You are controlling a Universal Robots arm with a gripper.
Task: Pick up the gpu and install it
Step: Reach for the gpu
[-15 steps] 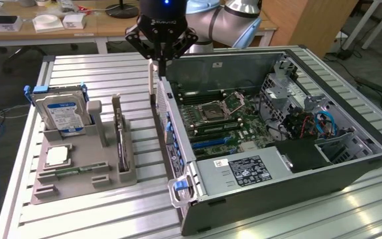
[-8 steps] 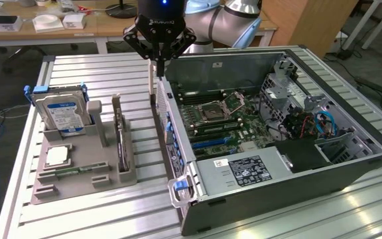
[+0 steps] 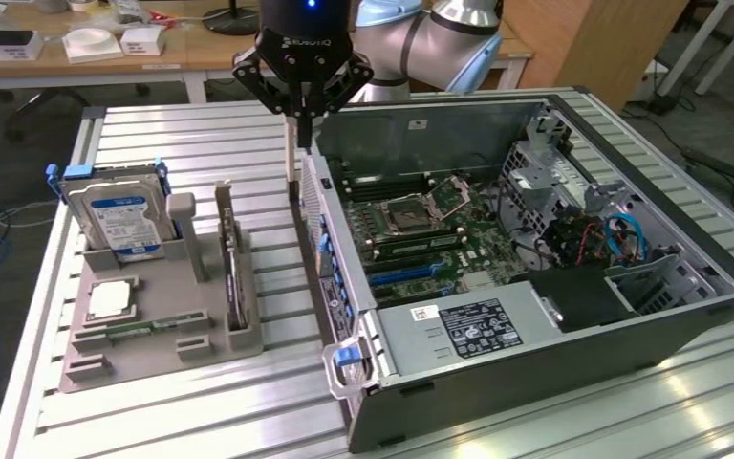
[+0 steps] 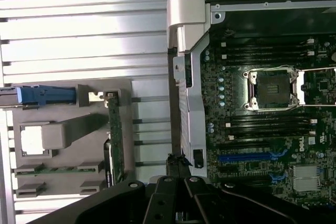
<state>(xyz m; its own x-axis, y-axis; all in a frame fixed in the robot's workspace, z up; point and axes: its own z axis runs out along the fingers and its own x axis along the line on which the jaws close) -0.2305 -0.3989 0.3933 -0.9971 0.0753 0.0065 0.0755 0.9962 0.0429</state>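
Note:
The gpu [image 3: 229, 256] stands on edge in a slot of the grey holder [image 3: 150, 359]; in the wrist view it is a thin green-edged card [image 4: 114, 135]. My gripper [image 3: 293, 194] hangs over the table in the gap between the holder and the open computer case [image 3: 355, 287]. Its long thin fingers are pressed together with nothing between them. It is to the exterior view's right of the gpu and apart from it. The wrist view has the fingertips of the gripper [image 4: 178, 161] just beside the case's side wall.
In the holder stand a silver hard drive [image 3: 118, 218] with blue rails and a square processor chip [image 3: 112, 298]. Inside the case, the motherboard has an empty CPU socket [image 4: 273, 88] and blue card slots [image 4: 247, 157]. A workbench stands behind.

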